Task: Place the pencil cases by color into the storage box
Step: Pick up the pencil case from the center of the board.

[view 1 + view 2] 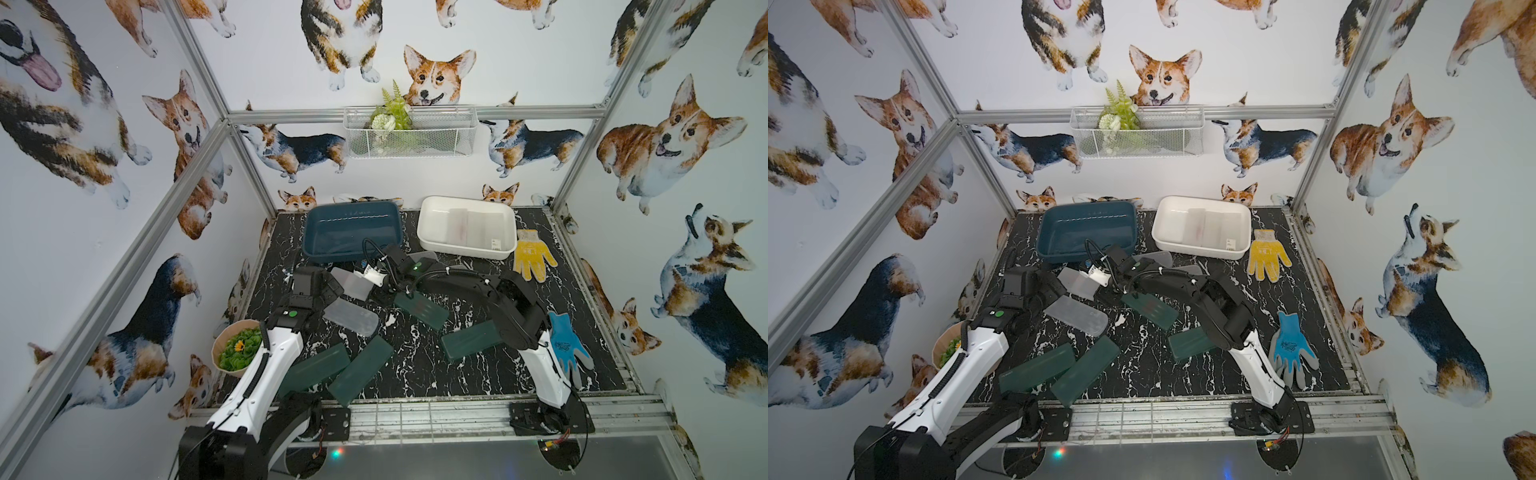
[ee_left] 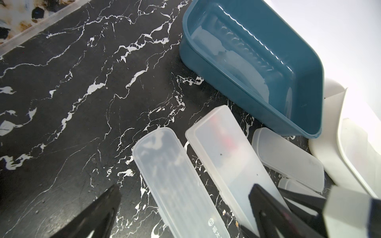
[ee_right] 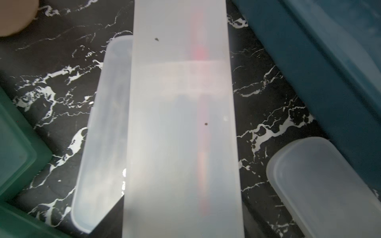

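Frosted case (image 3: 181,123) with a red streak inside is clenched in the right end effector (image 1: 376,277), just beside the blue storage box (image 2: 226,82); left end effector (image 2: 185,187) gapes wide, released.

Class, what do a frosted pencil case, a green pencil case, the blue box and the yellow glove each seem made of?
The frosted case: translucent matte plastic; contents show blurred; green case: likely tinted plastic, semi-matte, rigid edges; blue box: glossy plastic, sharp highlights; yellow glove: seemingly knit fabric, lies limp.
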Motion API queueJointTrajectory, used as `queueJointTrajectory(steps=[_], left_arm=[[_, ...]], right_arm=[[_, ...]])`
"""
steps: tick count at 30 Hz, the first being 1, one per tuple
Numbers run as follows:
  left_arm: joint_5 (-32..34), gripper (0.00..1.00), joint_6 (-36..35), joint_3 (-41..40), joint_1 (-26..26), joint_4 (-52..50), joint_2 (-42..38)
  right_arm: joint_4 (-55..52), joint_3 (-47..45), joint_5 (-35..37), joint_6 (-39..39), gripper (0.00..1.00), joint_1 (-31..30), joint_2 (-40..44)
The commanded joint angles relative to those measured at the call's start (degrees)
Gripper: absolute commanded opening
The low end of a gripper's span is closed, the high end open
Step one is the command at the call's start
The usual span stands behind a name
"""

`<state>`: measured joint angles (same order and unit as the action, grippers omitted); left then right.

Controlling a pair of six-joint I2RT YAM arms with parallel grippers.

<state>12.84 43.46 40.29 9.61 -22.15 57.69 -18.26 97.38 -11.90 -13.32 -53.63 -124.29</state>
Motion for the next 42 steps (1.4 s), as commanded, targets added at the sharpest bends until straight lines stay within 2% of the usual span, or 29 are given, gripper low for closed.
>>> queueJointTrajectory(steps=[1, 10, 18, 42], left_arm=[[1.49, 1.00, -0.63, 1.15, -0.20, 2.89, 0.11], [-0.66, 1.00, -0.84, 5.31, -0.11, 5.54, 7.35], [0.37, 1.00, -1.02, 5.80, 0.23, 6.69, 9.02], [3.75, 1.00, -2.16, 5.02, 0.30, 6.78, 7.99]], right_arm=[[4.14, -2.59, -1.13, 2.60, 0.44, -0.15, 3.83], [6.93, -12.17, -2.83, 6.20, 0.44, -0.85, 13.33], [7.68, -16.22, -1.68, 6.63, 0.44, -1.31, 17.17], [8.35, -19.14, -2.16, 6.16, 0.43, -1.39, 19.17]])
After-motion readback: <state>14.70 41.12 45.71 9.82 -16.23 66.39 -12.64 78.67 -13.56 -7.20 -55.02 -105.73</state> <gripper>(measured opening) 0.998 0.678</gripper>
